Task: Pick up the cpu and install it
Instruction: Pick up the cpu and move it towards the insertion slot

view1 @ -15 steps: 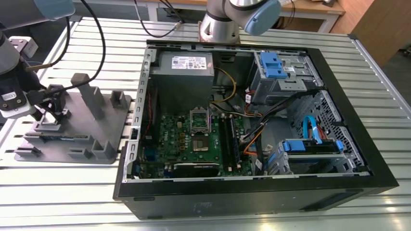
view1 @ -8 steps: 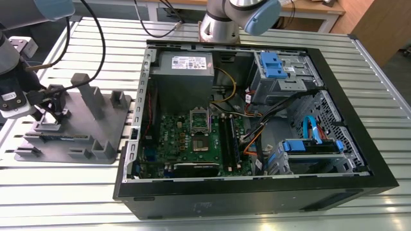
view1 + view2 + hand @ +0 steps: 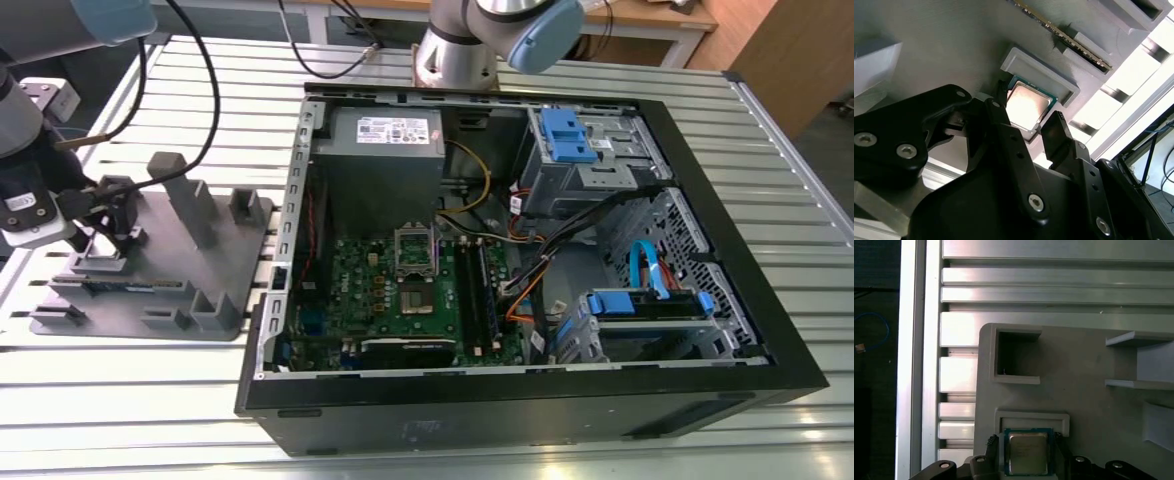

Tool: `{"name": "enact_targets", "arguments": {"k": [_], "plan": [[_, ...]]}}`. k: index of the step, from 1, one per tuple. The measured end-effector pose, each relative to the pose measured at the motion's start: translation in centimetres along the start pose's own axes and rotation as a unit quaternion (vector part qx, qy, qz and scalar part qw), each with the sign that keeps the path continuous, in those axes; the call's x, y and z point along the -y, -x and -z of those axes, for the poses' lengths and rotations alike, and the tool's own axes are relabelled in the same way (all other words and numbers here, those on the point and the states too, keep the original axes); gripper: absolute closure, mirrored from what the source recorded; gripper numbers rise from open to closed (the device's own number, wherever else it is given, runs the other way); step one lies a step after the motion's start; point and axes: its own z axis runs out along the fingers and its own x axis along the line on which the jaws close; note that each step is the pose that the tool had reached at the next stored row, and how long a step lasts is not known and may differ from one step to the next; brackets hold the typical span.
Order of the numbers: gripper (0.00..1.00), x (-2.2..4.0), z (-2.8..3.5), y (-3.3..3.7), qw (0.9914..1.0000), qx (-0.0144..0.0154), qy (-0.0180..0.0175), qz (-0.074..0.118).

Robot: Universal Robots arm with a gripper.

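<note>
My claw (image 3: 107, 240) hangs low over the grey tray (image 3: 154, 265), which sits on the slatted metal table (image 3: 134, 400) at the exterior view's left, just beside the open PC case (image 3: 534, 405).

The cpu (image 3: 1027, 454) lies flat in a shallow walled recess near one edge of the tray, shiny metal top facing up w/ a green border round it. In both wrist views my claw (image 3: 1026, 441) straddles it, one black finger on each of two opposite sides, tips down at about chip level. So the claw is released and spread, not clamped: in the second wrist view the cpu (image 3: 1027, 104) sits btwn the fingers (image 3: 1055, 131) and one tip looks slightly clear of the chip's edge. On the other side I can't tell whether the tip touches.

A thin board (image 3: 1064, 35) w/ a gold-ish edge stands in a slot of the tray (image 3: 954, 40) beyond the recess. A square pocket (image 3: 1016, 357) is near the tray's corner, and upright posts (image 3: 180, 195) rise from the tray's middle.

The green motherboard (image 3: 387, 290) lies on the case floor, well apart from the cpu.
</note>
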Motion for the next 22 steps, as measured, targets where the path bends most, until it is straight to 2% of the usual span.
{"name": "enact_targets", "arguments": {"k": [14, 15, 16, 22], "plan": [[0.45, 0.01, 0.01, 0.09, 1.00000, -0.0001, -0.0001, 0.000], [0.47, 0.01, 0.01, 0.09, 1.00000, -0.0001, -0.0001, 0.000], [0.53, 0.01, 0.01, 0.09, 1.00000, -0.0001, -0.0001, 0.000], [0.53, 0.01, 0.00, 0.09, 1.00000, -0.0001, -0.0001, 0.000]]}}
